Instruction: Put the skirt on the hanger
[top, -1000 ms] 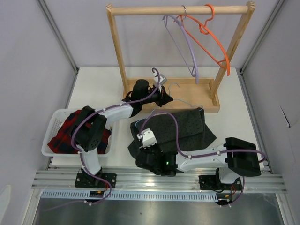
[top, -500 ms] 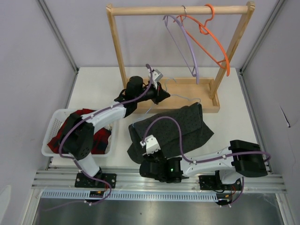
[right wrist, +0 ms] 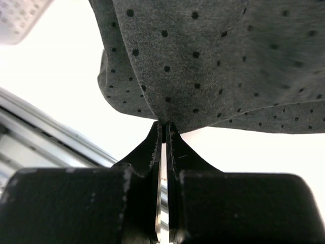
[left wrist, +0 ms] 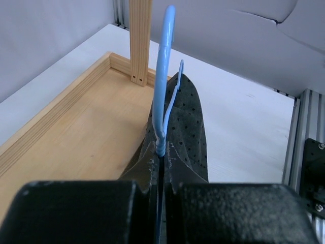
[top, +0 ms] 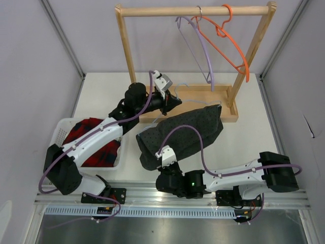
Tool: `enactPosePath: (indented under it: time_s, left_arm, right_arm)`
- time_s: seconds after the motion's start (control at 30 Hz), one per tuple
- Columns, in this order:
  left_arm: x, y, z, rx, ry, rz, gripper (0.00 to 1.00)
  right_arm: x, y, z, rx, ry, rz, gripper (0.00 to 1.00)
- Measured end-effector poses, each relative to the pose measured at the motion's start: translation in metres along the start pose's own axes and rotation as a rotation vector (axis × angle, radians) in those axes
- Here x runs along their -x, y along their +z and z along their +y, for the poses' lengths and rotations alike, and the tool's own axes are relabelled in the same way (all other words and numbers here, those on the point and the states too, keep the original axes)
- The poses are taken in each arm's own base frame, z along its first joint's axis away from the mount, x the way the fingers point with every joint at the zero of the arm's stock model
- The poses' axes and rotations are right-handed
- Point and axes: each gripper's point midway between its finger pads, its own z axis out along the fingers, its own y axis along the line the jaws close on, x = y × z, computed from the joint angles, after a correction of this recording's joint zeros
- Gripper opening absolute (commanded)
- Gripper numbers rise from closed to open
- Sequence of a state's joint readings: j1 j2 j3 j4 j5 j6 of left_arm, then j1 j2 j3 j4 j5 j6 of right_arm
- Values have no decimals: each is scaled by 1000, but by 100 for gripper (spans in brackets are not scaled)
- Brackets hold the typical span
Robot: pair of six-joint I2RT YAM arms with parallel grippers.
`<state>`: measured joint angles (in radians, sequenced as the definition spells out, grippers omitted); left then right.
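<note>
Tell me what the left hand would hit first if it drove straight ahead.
Probably the skirt, on the light-blue hanger that the left hand grips; the rack's wooden upright stands farther on.

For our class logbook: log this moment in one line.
left fingers shut on light-blue hanger | right fingers shut on skirt | skirt partly on hanger

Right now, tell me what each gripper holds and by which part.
Left gripper: the hanger, clamped on its wire near the twist. Right gripper: the skirt, pinched at its edge.
</note>
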<state>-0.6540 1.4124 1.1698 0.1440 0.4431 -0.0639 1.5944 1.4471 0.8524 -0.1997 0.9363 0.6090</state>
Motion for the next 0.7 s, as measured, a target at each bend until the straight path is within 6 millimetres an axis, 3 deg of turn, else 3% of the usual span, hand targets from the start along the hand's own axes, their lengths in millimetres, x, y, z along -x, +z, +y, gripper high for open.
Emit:
enactPosePath:
  time_s: [0.3,0.53,0.7]
  left_arm:
    - [24,-40,-10,66,37,31,0]
    - [76,-71,-19,119,72,-20,0]
    - [95,-81,-18,165,77,-37,0]
  right_arm:
    - [34,-21,0,72,65,-54,0]
    - [51,-31,4,134,86,-83,0]
    - [53,-33,11,167,80,-84,0]
